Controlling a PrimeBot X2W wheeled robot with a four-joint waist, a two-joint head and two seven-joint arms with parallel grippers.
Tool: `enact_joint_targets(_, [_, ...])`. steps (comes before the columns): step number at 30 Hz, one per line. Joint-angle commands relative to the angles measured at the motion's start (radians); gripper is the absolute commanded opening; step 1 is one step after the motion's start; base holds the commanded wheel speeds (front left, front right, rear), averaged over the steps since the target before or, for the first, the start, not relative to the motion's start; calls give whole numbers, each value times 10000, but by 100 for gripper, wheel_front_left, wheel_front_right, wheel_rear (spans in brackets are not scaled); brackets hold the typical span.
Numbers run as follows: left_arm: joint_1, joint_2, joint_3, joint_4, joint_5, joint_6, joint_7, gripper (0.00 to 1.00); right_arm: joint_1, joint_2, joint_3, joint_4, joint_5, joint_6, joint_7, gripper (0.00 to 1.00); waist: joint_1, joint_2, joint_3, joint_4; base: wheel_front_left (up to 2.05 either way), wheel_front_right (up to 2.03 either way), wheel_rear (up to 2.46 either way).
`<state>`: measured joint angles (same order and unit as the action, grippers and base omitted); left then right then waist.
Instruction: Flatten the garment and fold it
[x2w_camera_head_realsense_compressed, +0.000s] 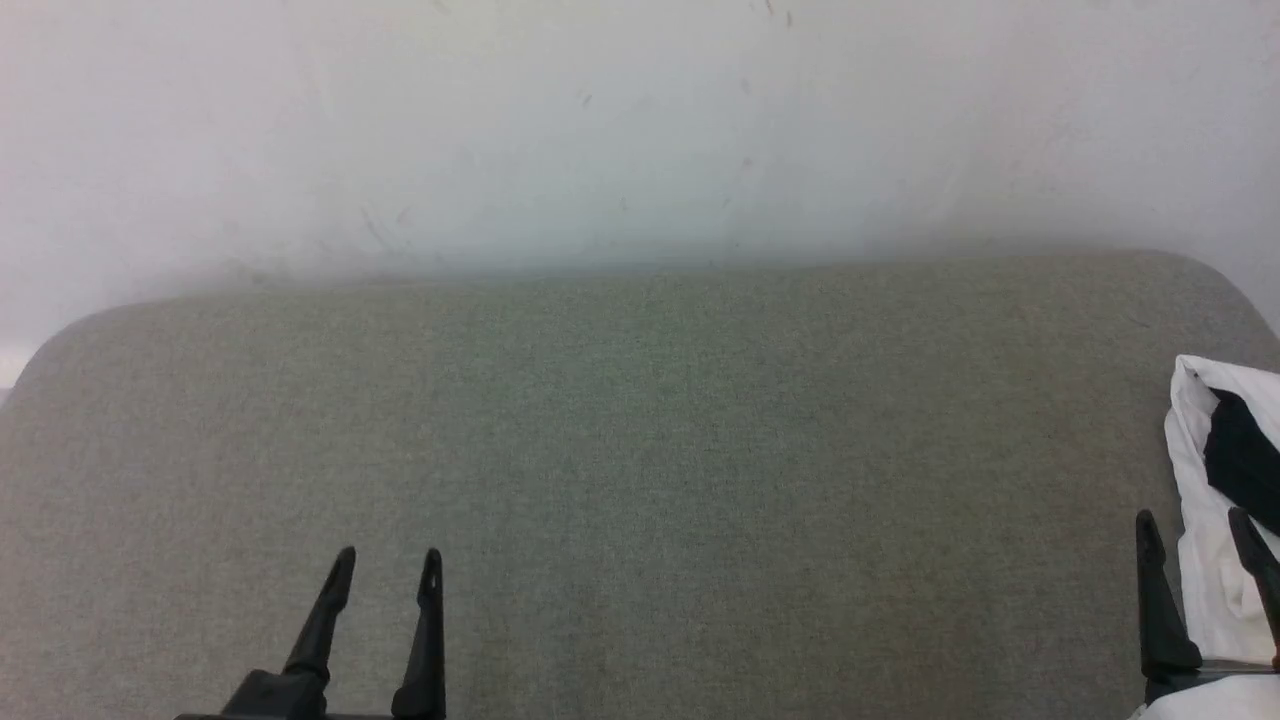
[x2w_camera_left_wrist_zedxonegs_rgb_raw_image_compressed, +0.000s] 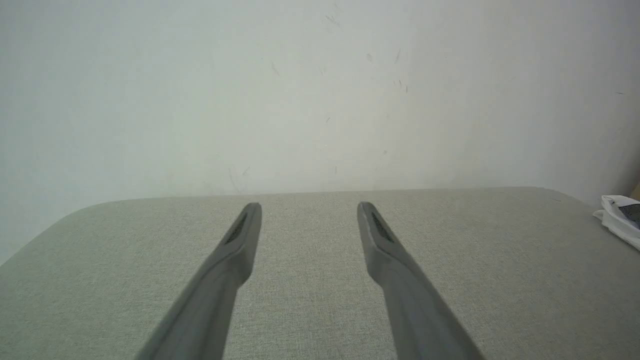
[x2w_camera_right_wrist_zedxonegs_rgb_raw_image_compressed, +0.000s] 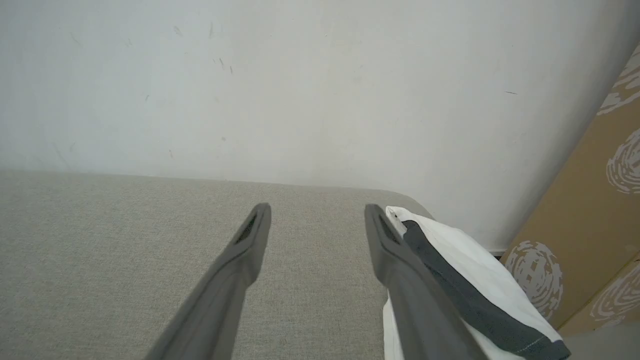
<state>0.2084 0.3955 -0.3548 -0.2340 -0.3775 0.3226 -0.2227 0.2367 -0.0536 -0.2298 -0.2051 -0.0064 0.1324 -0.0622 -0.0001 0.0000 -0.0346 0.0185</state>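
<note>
Your left gripper (x2w_camera_head_realsense_compressed: 389, 555) sits closest, low at the left of the head view, with its two dark fingers spread apart and nothing between them. In its own wrist view you see those fingers reaching out over the padded surface (x2w_camera_head_realsense_compressed: 640, 420), a grey-green woven cloth with rounded far corners. Behind that surface stands a pale wall (x2w_camera_head_realsense_compressed: 640, 120) with a few faint scuffs. Moving right across the bare cloth, you come to your right gripper (x2w_camera_head_realsense_compressed: 1192, 515) at the lower right edge, also spread wide and gripping nothing. Its inner finger lies over the cloth, and its outer finger crosses in front of the garment (x2w_camera_head_realsense_compressed: 1195, 440); you cannot tell whether it touches the fabric. The garment lies bunched at the right end of the surface, near the far right corner, white with a black band running along it, well apart from your left gripper. Farthest right, in the right wrist view, a brown panel (x2w_camera_right_wrist_zedxonegs_rgb_raw_image_compressed: 590, 210) with pale swirl prints leans beside the wall.
</note>
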Motion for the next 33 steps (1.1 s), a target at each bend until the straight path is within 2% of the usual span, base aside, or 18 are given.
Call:
enact_joint_targets(1, [-49,-80,-15,225,-49,-162,-144,100,27,32,-6,157,72,-17,-125,100,1,0,25,1,0,0,0])
enact_joint_targets(13, [-382,-353,180,662,2,-424,-355,100,-378,33,240,617,24,-17,-359,100,1,0,171,-89,0,0,0])
enact_joint_targets(14, [-282,-332,161,642,-6,-330,-307,0,-283,2,219,612,0,0,-293,0,2,0,173,-88,0,0,0])
enact_joint_targets(33, [-462,-664,517,822,391,-630,-30,0,-491,-2,428,765,-4,0,-171,0,2,0,193,-100,0,0,0])
